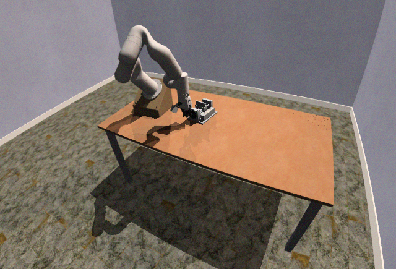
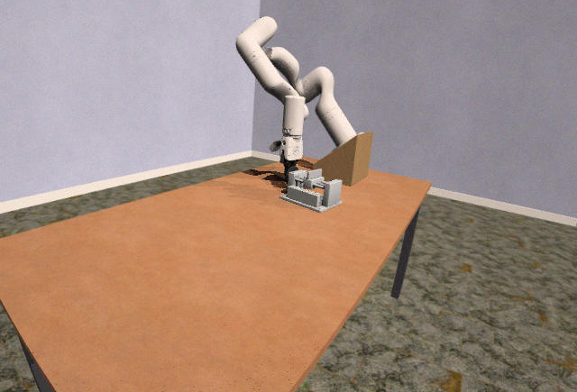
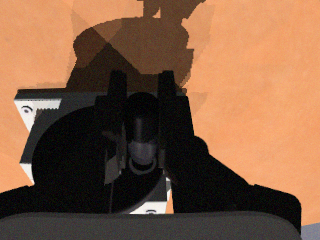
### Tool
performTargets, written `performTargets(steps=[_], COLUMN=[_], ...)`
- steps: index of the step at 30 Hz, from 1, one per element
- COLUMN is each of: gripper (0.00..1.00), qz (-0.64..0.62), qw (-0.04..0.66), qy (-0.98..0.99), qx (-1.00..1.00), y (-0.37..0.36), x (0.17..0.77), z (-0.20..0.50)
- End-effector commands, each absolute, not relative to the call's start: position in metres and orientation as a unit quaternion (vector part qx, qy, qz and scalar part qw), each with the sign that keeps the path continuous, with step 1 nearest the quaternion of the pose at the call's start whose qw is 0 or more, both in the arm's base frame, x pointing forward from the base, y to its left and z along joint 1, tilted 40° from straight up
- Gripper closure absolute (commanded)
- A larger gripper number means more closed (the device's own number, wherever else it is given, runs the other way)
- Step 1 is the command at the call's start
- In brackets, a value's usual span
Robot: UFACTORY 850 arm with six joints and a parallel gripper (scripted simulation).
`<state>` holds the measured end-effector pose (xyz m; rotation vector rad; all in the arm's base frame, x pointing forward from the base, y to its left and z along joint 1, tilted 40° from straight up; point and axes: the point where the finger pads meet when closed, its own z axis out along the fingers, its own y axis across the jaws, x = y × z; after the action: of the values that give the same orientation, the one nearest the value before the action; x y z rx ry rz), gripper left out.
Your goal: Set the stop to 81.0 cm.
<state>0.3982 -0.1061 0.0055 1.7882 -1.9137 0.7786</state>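
Note:
A small grey stop fixture (image 1: 204, 110) (image 2: 312, 187) stands on the orange table (image 1: 255, 145) (image 2: 186, 261) near the arm's wooden base wedge (image 1: 154, 101) (image 2: 347, 159). A black handwheel (image 1: 192, 112) sits at the fixture's end nearest the arm. My gripper (image 1: 187, 111) (image 2: 289, 171) (image 3: 142, 91) reaches down at that end and is shut on the handwheel's dark crank handle (image 3: 142, 140), which stands between the two black fingers in the wrist view. The fixture's grey base plate (image 3: 30, 110) shows behind the wheel. The stop's scale is too small to read.
The table edge runs just left of the arm's base wedge. The arm's shadow falls across the table in front of the fixture.

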Motion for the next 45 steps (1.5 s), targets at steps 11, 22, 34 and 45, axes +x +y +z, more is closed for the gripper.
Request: performTargets(steps=[11, 22, 34, 45], gripper=[0.94, 0.94, 0.94, 0.94], qz=[0.279, 0.279, 0.279, 0.279], qw=[0.202, 0.202, 0.202, 0.202], qy=[-0.686, -0.686, -0.686, -0.686], qx=[0.641, 0.641, 0.641, 0.641], y=[-0.124, -0.129, -0.125, -0.118], x=[0.41, 0.432, 0.446, 0.453], z=[-0.015, -0.017, -0.01, -0.001])
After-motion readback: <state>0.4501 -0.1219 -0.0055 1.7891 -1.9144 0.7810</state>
